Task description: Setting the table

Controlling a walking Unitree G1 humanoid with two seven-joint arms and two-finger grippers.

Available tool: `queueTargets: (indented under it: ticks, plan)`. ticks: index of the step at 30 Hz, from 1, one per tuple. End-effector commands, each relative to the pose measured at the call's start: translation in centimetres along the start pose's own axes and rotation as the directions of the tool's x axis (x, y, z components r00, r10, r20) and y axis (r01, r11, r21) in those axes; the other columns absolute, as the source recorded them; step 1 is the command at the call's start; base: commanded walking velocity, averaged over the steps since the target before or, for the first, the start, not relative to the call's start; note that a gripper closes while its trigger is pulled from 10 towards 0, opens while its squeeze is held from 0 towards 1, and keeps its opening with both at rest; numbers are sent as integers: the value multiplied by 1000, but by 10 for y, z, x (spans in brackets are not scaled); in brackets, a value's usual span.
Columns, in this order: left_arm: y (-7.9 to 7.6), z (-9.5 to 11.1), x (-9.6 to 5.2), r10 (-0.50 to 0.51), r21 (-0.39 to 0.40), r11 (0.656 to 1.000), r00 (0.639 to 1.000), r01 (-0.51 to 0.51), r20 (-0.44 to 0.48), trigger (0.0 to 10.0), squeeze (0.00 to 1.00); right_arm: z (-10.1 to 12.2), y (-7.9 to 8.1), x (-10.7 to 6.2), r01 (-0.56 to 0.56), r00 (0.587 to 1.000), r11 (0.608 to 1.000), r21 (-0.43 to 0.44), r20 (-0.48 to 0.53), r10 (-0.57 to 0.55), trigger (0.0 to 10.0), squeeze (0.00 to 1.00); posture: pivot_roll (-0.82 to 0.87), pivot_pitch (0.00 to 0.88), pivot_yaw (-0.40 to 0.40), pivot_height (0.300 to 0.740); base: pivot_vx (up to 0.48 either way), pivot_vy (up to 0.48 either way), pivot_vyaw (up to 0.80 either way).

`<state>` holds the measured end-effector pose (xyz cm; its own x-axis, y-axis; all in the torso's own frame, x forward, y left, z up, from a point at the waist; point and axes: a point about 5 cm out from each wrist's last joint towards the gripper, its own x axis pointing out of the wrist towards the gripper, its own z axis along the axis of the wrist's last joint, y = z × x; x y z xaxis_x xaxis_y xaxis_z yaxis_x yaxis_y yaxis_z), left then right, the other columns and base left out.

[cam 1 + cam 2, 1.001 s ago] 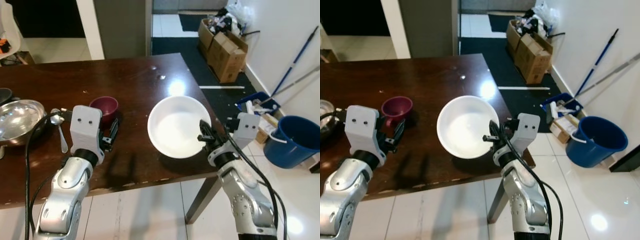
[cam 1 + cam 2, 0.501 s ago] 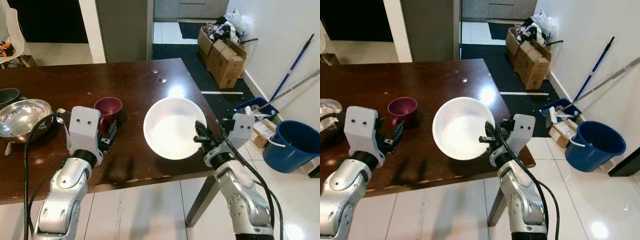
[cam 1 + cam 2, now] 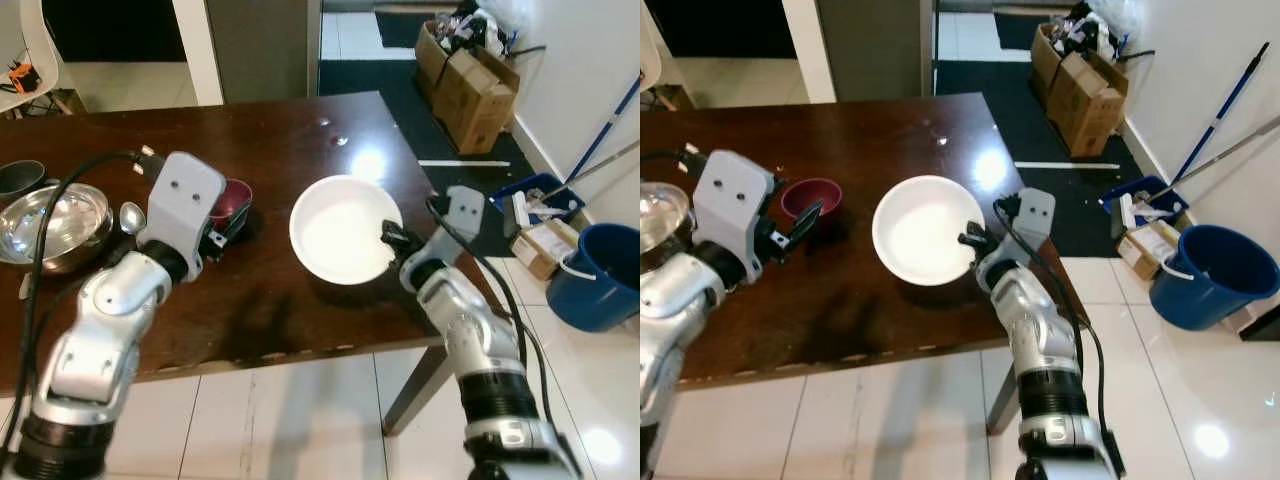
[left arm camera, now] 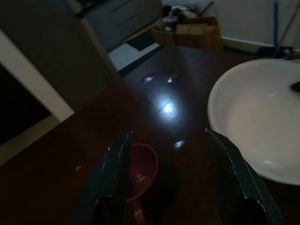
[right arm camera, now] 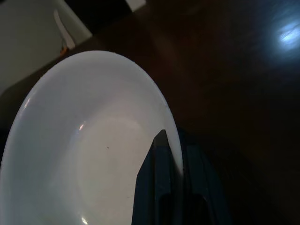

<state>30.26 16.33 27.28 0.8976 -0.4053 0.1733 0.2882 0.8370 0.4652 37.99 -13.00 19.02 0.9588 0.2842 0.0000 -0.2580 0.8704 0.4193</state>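
Right, the white bowl sits over the dark wooden table, toward its right end, near the front edge; whether its base touches the wood cannot be told. The right gripper is clamped on the bowl's right rim; in the right wrist view one black finger lies inside the rim and the other outside, pinching the wall of the bowl. The right arm reaches in from the table's front right corner.

Left of the bowl, apart from it, stands a maroon cup. The left gripper hovers just beside and over the cup, fingers spread apart; in the left wrist view the cup shows between the two fingers with nothing gripped, and the bowl's edge is off to one side.

Further left on the table is a steel bowl, with a spoon just beside it and a smaller dark bowl behind it near the table's edge.

Beyond the table's right end: cardboard boxes on the floor by the wall, a blue bucket, a blue tray with clutter, and mop handles leaning on the wall. A white chair is at the far left.
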Motion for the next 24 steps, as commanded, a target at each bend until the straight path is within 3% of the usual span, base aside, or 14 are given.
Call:
queueTargets:
  ticks: [1,6,15,16,17,18,19,20,21,24]
  plan:
    - [0,3,-1,-37,3,999,999,37,-5,10000,0,-4,-3,2,-2,1000,1000,22,-26,2,10000,0,132,185,86,740,0,0,0]
    - [2,17,-6,-41,-2,999,999,41,24,10000,0,2,-6,11,-24,997,995,97,-66,31,10000,0,141,208,73,740,0,0,0]
    - [-1,15,-13,-44,-25,999,999,44,8,10000,0,3,-1,19,-80,993,996,45,-83,84,10000,0,157,220,63,740,0,0,0]
    - [-2,14,-14,-45,-29,999,999,45,3,10000,0,4,1,21,-95,992,994,52,-81,99,10000,145,163,224,62,740,0,0,0]
    - [-3,14,-15,-47,-33,998,999,47,-2,10000,0,5,4,23,-107,990,993,47,-83,111,10000,482,163,225,61,740,0,0,0]
    - [-4,14,-16,-46,-34,998,999,46,-4,10000,0,5,5,23,-113,990,993,45,-84,116,10000,482,163,224,60,740,0,0,0]
    - [-4,14,-16,-45,-36,998,999,45,-7,10000,0,5,5,24,-114,989,993,35,-87,116,10000,616,163,224,59,740,0,0,0]
    - [-4,14,-16,-44,-37,998,999,44,-9,10000,0,5,5,25,-114,989,993,29,-88,116,10000,890,163,224,59,740,0,0,0]
    - [-4,14,-16,-44,-39,998,999,44,-10,10000,0,5,6,25,-120,988,992,34,-89,123,10000,1000,161,223,57,740,0,0,0]
    - [-5,13,-16,-44,-42,998,999,44,-12,10000,0,5,6,25,-127,988,991,35,-86,130,10000,1000,155,221,57,740,0,0,0]
